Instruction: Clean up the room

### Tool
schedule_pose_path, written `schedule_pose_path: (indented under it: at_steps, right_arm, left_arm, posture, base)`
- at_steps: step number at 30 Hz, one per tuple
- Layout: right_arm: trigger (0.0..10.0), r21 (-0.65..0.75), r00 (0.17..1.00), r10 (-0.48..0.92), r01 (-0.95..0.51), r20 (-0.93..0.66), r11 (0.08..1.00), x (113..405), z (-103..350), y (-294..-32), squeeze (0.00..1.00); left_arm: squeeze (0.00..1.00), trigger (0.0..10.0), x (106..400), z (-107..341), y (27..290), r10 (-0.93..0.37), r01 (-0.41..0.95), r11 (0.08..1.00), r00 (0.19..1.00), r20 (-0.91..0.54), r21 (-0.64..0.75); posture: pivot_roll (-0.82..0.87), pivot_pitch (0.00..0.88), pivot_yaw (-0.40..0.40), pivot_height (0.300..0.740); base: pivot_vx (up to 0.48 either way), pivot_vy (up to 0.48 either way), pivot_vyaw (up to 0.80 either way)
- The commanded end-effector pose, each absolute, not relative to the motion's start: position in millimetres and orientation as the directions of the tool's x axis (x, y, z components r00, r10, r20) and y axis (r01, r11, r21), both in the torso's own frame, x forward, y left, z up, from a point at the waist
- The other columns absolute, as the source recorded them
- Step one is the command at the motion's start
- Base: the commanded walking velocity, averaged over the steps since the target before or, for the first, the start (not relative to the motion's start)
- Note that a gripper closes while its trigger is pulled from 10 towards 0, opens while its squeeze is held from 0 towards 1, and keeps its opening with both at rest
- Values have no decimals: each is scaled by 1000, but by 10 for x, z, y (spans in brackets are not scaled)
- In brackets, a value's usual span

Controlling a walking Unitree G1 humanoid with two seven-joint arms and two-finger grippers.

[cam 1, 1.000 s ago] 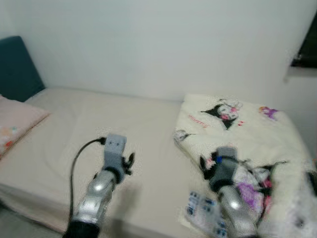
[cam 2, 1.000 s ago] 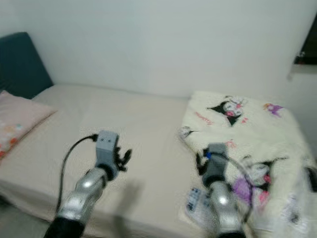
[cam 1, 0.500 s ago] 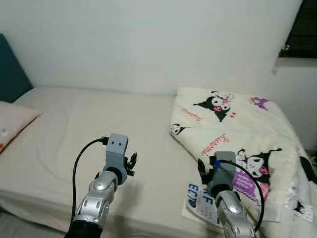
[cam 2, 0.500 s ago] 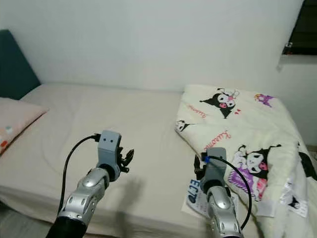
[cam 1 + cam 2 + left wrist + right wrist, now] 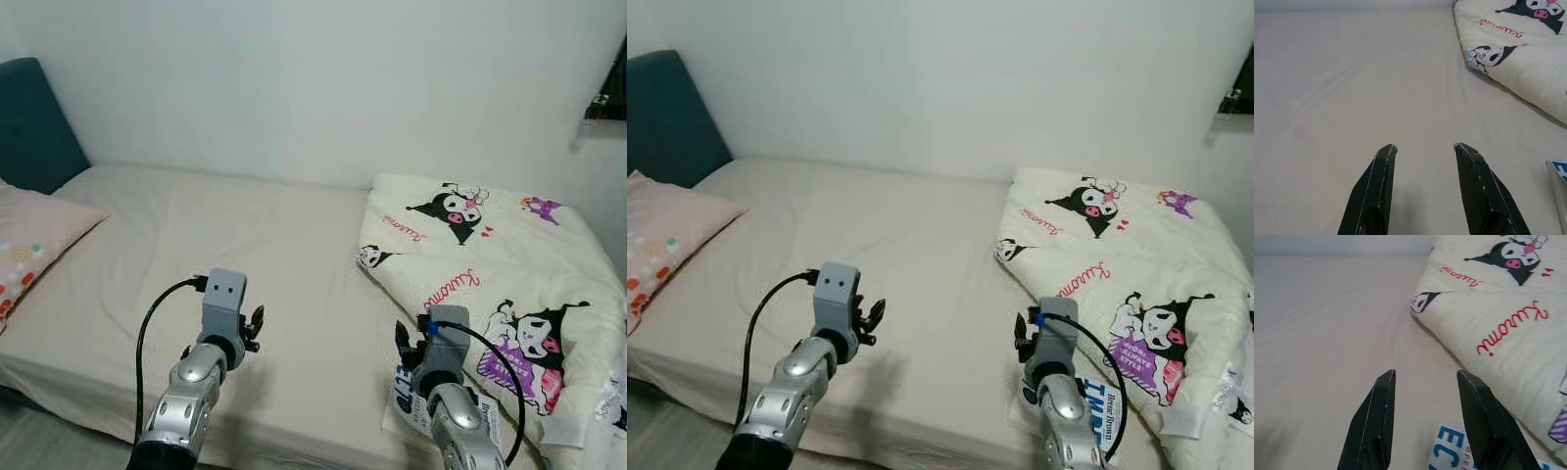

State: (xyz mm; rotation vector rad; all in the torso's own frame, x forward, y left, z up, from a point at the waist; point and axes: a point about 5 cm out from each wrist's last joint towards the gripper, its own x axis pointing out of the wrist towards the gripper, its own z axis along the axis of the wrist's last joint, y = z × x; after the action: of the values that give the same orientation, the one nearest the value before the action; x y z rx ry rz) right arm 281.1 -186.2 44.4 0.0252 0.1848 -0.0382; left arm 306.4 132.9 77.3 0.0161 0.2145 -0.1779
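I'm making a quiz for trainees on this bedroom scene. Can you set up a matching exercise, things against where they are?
Things:
1. pink patterned pillow
2. cream quilt with cartoon prints
3. white and blue printed booklet
4. dark teal padded headboard

Places:
A. bunched on the bed's right part
B. upright at the bed's far left end
C. flat by the quilt's near edge, under the right tool
D. lying just before the headboard

Pairs: 1-D, 2-A, 3-C, 4-B

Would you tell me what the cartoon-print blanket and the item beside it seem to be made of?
Blanket: likely soft fleece or quilted fabric, matte, with thick rounded folds. Booklet: seems glossy printed paper or thin card, lying flat, blue lettering; partly hidden by the right arm.
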Motion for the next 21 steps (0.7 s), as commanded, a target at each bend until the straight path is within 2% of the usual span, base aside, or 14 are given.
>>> schedule_pose_path:
  at_steps: [1, 13, 21]
  right_arm:
    - [10000, 21, 981, -22, 27, -192, 999, 2798, 446, -1839, 0]
    - [10000, 13, 977, 8, -6, -213, 1000, 2776, 435, -1829, 0]
    - [10000, 18, 977, 11, -7, -212, 1000, 2779, 443, -1809, 0]
  left_arm:
    - [0, 10000, 3024, 717, 1367, -154, 157, 988, 962, -227, -4]
    - [0, 10000, 2933, 675, 1400, -121, 123, 992, 965, -234, -7]
    - [0, 10000, 2929, 686, 1402, -127, 132, 991, 964, -232, 4]
  posture:
    - [-36, 17, 14, 700]
    - [-29, 43, -21, 650]
    - [-24, 45, -7, 611]
  base:
    - [0, 0, 0]
    - [0, 0, 0]
    - [0, 0, 0]
